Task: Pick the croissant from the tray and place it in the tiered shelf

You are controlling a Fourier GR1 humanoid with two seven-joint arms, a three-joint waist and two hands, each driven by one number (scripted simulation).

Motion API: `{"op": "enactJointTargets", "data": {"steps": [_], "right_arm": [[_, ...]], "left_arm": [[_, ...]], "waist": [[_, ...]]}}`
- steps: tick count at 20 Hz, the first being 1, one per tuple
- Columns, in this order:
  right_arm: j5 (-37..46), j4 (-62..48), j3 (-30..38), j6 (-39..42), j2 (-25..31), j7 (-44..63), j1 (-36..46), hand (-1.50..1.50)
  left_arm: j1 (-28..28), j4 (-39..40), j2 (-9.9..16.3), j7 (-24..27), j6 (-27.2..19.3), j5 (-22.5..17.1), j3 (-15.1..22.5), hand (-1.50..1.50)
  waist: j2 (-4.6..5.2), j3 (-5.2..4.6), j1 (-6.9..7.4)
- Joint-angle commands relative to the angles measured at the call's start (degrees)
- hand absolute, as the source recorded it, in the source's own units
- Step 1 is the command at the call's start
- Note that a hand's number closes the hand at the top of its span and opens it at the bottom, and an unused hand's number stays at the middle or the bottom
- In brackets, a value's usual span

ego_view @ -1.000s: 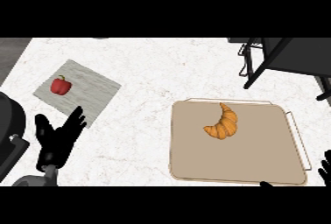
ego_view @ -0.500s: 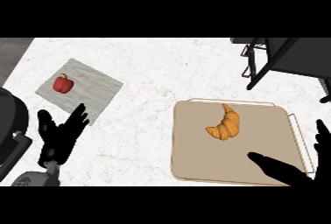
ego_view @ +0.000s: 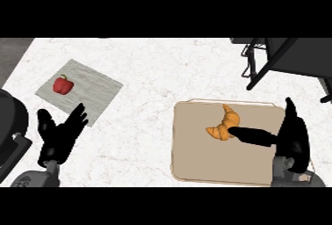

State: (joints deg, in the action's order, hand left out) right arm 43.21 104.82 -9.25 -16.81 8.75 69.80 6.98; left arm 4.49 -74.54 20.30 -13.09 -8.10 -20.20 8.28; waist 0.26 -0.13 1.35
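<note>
An orange croissant (ego_view: 226, 123) lies in the upper middle of the beige tray (ego_view: 201, 158). My right hand (ego_view: 288, 136) is over the tray's right side, open, with its thumb reaching left until its tip is at the croissant's lower end; whether they touch is unclear. The black wire tiered shelf (ego_view: 285, 57) stands at the top right, partly cut off by the view's edge. My left hand (ego_view: 58, 136) rests open at the lower left, fingers up, holding nothing.
A red bell pepper (ego_view: 62, 85) sits on a grey cutting board (ego_view: 91, 94) at the left. White marble counter (ego_view: 162, 70) stretches between board, tray and shelf. A dark rounded object (ego_view: 9, 127) fills the left edge.
My right hand has come up from the lower right edge and over the tray, its thumb now beside the croissant. The view has shifted slightly. The left hand stays put.
</note>
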Motion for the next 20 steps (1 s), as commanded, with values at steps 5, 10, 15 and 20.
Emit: {"op": "enactJointTargets", "data": {"steps": [5,10,15,20], "right_arm": [[4.4,-11.1,1.1,6.3,-6.7,12.5,8.6,-1.5],[8.8,-13.3,1.7,6.1,-8.6,15.4,11.5,-1.5],[8.9,-17.3,-0.6,2.9,-8.7,15.4,10.7,-1.5],[8.8,-21.5,1.0,0.9,-8.7,14.3,12.0,-1.5]], "left_arm": [[-0.7,0.3,-1.0,0.9,-0.3,1.1,-0.3,0.0],[-0.3,0.5,-0.6,0.1,0.6,0.7,-1.3,0.0],[1.6,1.6,-2.2,-0.5,-0.8,1.9,-0.9,0.0],[0.7,-2.7,-0.5,-3.6,-1.5,1.9,-1.8,0.0]], "waist": [[-0.14,0.06,-0.61],[-0.28,0.05,-0.84],[-0.17,0.1,-0.92],[-0.27,0.15,-0.5]]}}
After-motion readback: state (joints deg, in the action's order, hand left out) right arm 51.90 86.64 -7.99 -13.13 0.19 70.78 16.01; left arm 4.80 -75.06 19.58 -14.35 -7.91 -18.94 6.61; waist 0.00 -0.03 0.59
